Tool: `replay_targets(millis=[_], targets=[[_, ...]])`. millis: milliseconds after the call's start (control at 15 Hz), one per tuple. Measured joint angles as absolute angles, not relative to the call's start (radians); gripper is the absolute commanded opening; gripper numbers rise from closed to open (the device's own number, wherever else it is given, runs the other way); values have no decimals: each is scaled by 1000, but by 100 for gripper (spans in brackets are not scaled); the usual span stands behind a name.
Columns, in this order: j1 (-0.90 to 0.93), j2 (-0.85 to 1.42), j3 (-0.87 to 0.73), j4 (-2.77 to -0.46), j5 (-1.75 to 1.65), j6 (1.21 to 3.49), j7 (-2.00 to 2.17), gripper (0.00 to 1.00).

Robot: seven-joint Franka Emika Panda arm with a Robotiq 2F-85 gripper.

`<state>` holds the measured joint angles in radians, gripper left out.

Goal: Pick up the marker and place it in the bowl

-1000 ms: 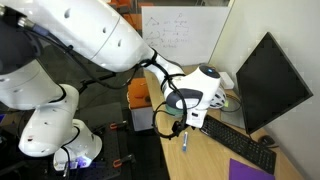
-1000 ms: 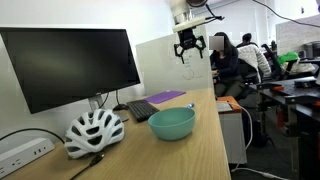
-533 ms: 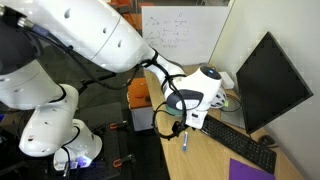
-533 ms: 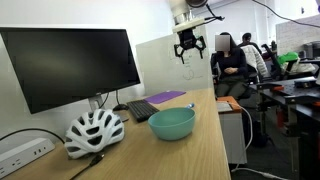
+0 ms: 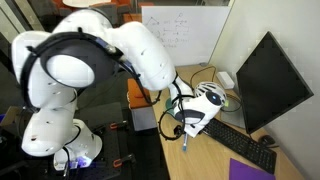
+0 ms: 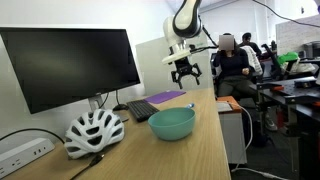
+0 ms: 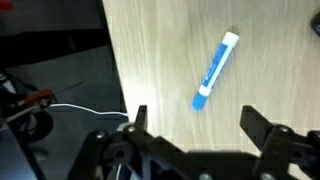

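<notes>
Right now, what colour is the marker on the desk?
Blue and white; the marker shows best in the wrist view.

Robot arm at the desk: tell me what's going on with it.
The robot arm hovers over the wooden desk with its jaws wide open and empty. The blue-and-white marker lies flat on the desk just ahead of them in the wrist view, untouched. The teal bowl sits further along the desk, beside a white helmet. Nothing has been picked up yet.
</notes>
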<state>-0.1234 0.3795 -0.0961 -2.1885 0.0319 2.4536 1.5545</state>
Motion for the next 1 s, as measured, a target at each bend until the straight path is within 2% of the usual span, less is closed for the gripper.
replay_targets(millis=[400, 467, 533, 600, 800, 1000], targets=[[-29, 650, -152, -1964, 75, 2454, 1643, 100], [-16, 673, -161, -1941, 75, 2454, 1657, 92], [-5, 691, -167, -1923, 75, 2454, 1663, 90], [5, 703, -172, -1913, 75, 2454, 1674, 72], [22, 710, -182, -1907, 76, 2454, 1679, 57], [36, 710, -189, -1915, 76, 2454, 1679, 34]])
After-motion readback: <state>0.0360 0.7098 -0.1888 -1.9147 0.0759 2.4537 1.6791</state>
